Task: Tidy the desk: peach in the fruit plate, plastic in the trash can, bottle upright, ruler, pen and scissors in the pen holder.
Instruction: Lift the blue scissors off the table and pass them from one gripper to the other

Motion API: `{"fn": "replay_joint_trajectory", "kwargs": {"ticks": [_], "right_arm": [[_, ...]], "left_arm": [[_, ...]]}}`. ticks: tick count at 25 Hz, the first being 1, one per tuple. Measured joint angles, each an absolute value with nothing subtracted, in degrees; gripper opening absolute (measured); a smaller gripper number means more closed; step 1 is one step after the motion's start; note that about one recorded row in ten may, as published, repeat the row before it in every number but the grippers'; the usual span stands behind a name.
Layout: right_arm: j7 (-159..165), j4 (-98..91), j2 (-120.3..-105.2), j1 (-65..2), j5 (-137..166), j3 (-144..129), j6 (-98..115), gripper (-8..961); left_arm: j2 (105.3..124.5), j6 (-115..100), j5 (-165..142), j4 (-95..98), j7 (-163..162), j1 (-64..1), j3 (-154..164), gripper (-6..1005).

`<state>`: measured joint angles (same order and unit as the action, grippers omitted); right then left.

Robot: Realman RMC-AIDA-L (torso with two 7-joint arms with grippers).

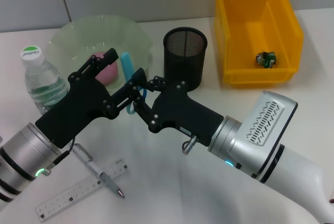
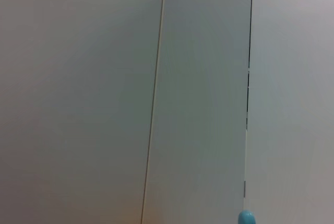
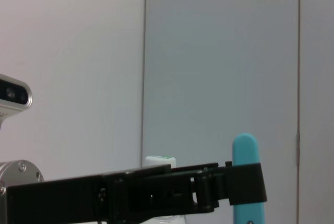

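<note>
Blue scissors (image 1: 127, 65) hang upright in the air in front of the green fruit plate (image 1: 73, 38), and their tip also shows in the wrist views (image 2: 246, 217) (image 3: 244, 153). My right gripper is shut on them at the handle loops. My left gripper faces it, open, its fingers on either side of the blue blades. The pink peach (image 1: 107, 73) lies in the plate. The bottle (image 1: 40, 80) stands upright at the left. Ruler (image 1: 83, 190) and pen (image 1: 99, 172) lie flat near the front. The black mesh pen holder (image 1: 185, 57) stands mid-table.
The yellow trash bin (image 1: 284, 31) at the back right holds a crumpled piece of plastic (image 1: 265, 59). Both arms cross the middle of the desk and hide part of the plate and the surface below them.
</note>
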<state>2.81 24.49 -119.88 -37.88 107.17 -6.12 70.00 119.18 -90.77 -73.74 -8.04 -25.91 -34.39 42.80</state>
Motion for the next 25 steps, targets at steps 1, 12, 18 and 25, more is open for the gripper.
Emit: {"fn": "replay_joint_trajectory", "kwargs": {"ticks": [1, 12, 18, 25], "right_arm": [[2.8, 24.49, -119.88, -37.88, 107.17, -6.12, 70.0, 237], [2.72, 24.61, -119.88, -38.12, 107.23, -6.06, 69.96, 237], [2.72, 24.52, -119.88, -38.01, 107.23, -6.06, 69.95, 236], [2.72, 24.29, -119.88, -38.13, 107.23, -6.06, 69.96, 236]], "left_arm": [[119.18, -90.52, -73.8, -8.0, -25.9, -34.35, 42.79, 686], [119.18, -89.98, -73.72, -7.99, -25.85, -34.09, 42.72, 567], [119.18, -89.48, -73.68, -7.94, -26.27, -34.14, 42.71, 391], [119.18, -88.98, -73.64, -7.99, -26.3, -34.51, 42.71, 213]]}}
